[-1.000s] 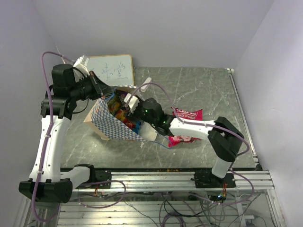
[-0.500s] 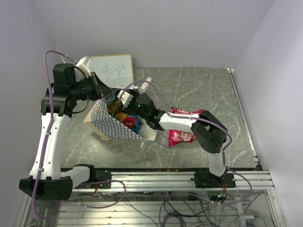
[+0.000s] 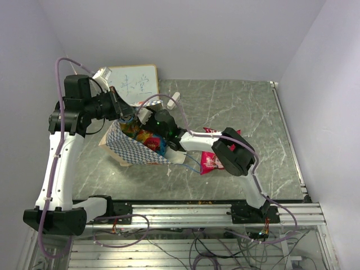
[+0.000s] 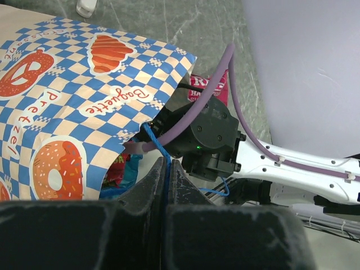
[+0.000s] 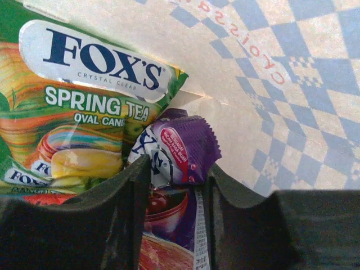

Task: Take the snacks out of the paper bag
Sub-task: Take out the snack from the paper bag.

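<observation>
Cream paper bag (image 3: 132,153) sits on the worktop (image 3: 242,107), its cord handle (image 4: 158,144) pinched in the left gripper (image 4: 167,175), apparently holding the mouth open; right gripper (image 5: 177,171), inside, straddles a purple snack packet (image 5: 181,147), slightly open.

Your right gripper (image 5: 175,169) has pushed on from the mouth of the bag (image 3: 138,153) down among its packets. Your right elbow (image 3: 230,154) has swung left after it and now covers more of the pink packet (image 3: 209,163). Your left arm (image 3: 59,160) has barely moved.
</observation>
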Robot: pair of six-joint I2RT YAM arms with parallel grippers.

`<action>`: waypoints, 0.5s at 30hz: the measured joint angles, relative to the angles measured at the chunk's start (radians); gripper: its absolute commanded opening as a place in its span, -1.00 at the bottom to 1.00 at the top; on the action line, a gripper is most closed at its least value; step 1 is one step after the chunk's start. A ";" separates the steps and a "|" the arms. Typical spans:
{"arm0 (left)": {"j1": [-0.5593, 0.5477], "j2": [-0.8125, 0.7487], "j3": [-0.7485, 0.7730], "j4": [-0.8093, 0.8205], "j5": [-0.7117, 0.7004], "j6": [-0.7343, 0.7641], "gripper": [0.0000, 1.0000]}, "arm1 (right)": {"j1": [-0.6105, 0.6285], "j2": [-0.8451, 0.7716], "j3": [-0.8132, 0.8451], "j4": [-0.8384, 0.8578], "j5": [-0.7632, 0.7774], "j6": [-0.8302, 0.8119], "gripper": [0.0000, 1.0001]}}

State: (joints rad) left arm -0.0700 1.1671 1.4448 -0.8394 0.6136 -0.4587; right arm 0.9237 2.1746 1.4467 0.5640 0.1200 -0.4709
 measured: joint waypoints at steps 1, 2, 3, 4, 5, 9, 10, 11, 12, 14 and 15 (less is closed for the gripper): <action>0.000 0.000 0.001 -0.003 0.000 0.005 -0.86 | -0.001 0.006 0.007 0.002 -0.003 0.001 -0.45; 0.000 0.000 0.003 -0.007 -0.003 0.010 -0.86 | -0.002 0.012 0.013 0.003 -0.005 0.003 -0.53; 0.000 0.000 0.005 -0.009 -0.004 0.011 -0.86 | -0.002 0.016 0.018 0.001 -0.008 0.005 -0.62; 0.000 0.000 0.007 -0.014 -0.008 0.016 -0.86 | -0.002 0.016 0.019 -0.002 -0.012 0.007 -0.70; 0.000 0.000 0.010 -0.020 -0.010 0.019 -0.86 | -0.002 0.016 0.020 -0.009 -0.018 0.010 -0.82; 0.000 0.001 0.019 -0.027 -0.025 0.029 -0.86 | -0.002 0.015 0.029 -0.037 -0.057 0.027 -1.00; 0.000 0.001 0.019 -0.027 -0.027 0.029 -0.86 | -0.002 0.013 0.029 -0.044 -0.066 0.031 -1.00; 0.000 0.001 0.019 -0.028 -0.029 0.029 -0.86 | -0.003 0.009 0.029 -0.056 -0.076 0.035 -1.00; 0.000 0.001 0.019 -0.029 -0.032 0.029 -0.86 | -0.003 0.003 0.029 -0.068 -0.087 0.041 -1.00; 0.000 0.001 0.020 -0.030 -0.038 0.029 -0.86 | -0.007 -0.014 0.029 -0.094 -0.108 0.054 -1.00; 0.000 0.001 0.020 -0.030 -0.042 0.028 -0.86 | -0.009 -0.023 0.028 -0.109 -0.117 0.061 -1.00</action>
State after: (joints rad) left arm -0.0704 1.1679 1.4651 -0.8696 0.5713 -0.4305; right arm 0.9150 2.1513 1.4750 0.4553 0.0032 -0.4103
